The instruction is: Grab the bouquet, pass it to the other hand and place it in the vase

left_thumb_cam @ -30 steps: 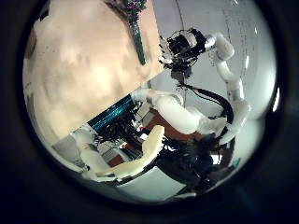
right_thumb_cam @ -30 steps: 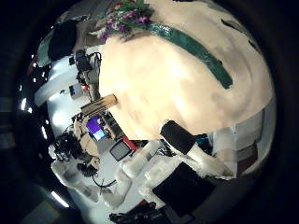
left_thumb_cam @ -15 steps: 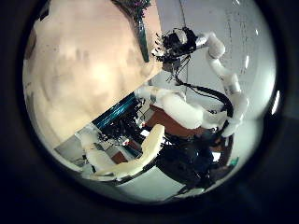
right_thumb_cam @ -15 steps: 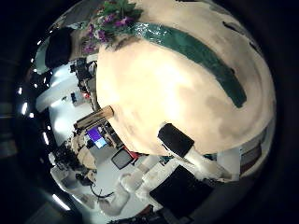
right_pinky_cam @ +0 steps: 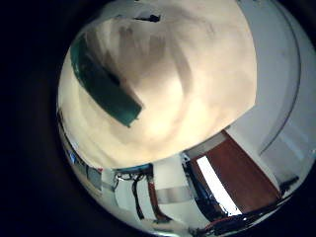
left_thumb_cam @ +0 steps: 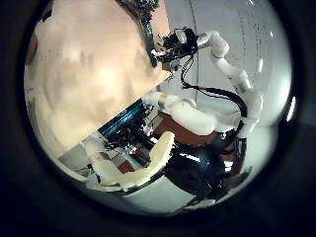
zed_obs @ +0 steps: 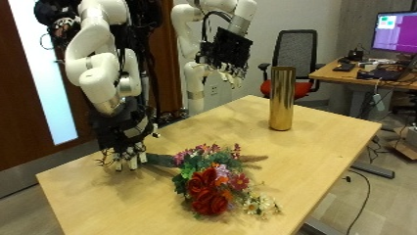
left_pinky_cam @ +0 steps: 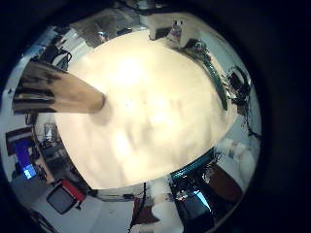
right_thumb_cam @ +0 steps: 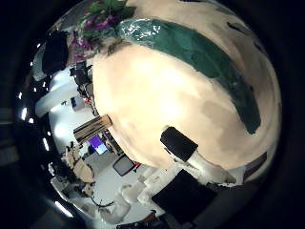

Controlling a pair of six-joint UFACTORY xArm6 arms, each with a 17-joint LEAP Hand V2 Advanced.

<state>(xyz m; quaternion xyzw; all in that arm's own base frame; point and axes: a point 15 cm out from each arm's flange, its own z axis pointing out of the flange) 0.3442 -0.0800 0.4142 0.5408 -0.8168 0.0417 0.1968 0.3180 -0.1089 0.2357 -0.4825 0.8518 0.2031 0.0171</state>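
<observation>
In the outside view the bouquet [zed_obs: 212,184] of red, purple and white flowers lies on the light wooden table [zed_obs: 313,147], its green wrapped stem [zed_obs: 160,159] pointing at my right hand [zed_obs: 120,153]. That hand hangs just over the stem end, fingers relaxed and pointing down, open. The stem fills much of the right thumb side palm view [right_thumb_cam: 195,52] and shows in the right little finger side palm view [right_pinky_cam: 104,84]. A tall golden vase [zed_obs: 280,98] stands upright at the table's far side. My left hand [zed_obs: 224,54] is raised beside the vase, open and empty.
An office chair [zed_obs: 298,49] and a desk with a monitor [zed_obs: 392,29] stand behind the table. The left little finger side palm view shows the vase [left_pinky_cam: 58,89] on the table top. The left thumb side palm view shows the right hand [left_thumb_cam: 178,45] at the stem [left_thumb_cam: 148,39].
My right hand has come down closer to the bouquet's stem, which now looks larger in its palm view. The bouquet and vase have not moved.
</observation>
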